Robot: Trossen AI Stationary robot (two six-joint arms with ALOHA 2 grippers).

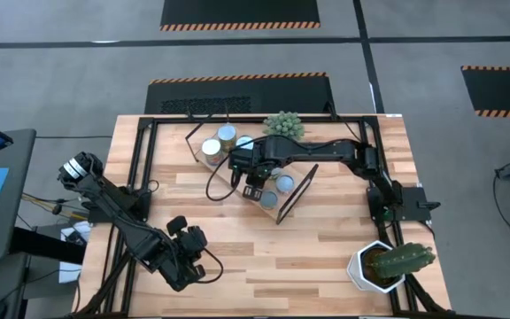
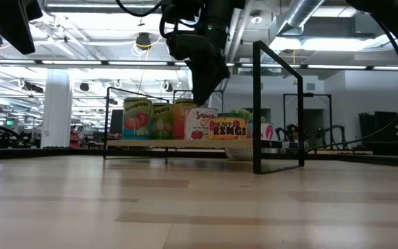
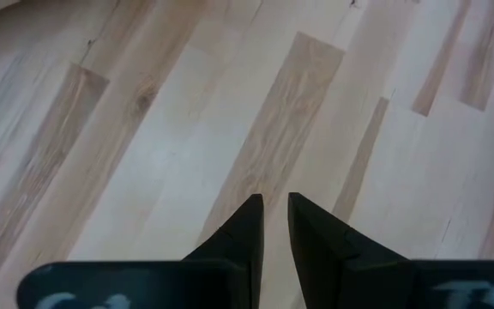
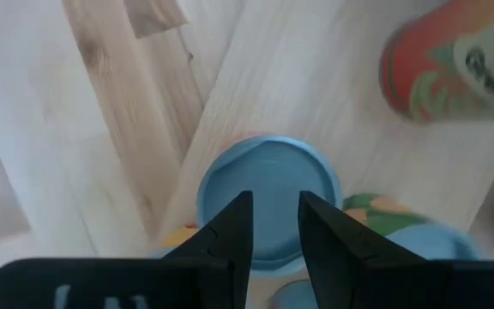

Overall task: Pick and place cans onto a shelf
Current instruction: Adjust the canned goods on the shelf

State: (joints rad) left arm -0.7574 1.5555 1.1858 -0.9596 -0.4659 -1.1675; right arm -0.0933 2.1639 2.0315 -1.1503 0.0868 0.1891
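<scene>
1. I see the right gripper (image 4: 273, 225) above a pale-blue can (image 4: 268, 206) on the shelf (image 1: 295, 177); fingers slightly apart, holding nothing.
2. Left gripper (image 3: 274, 225) well above bare surface (image 3: 144, 129), fingers nearly together, empty.
3. Other cans (image 2: 161, 120) are partly hidden behind the arm.
4. Plank surface; industrial room behind.

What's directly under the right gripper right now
The right gripper, fingers a narrow gap apart, hangs over a can with a pale-blue top standing on the shelf. More cans sit beside it; its label is plainly visible.
</scene>
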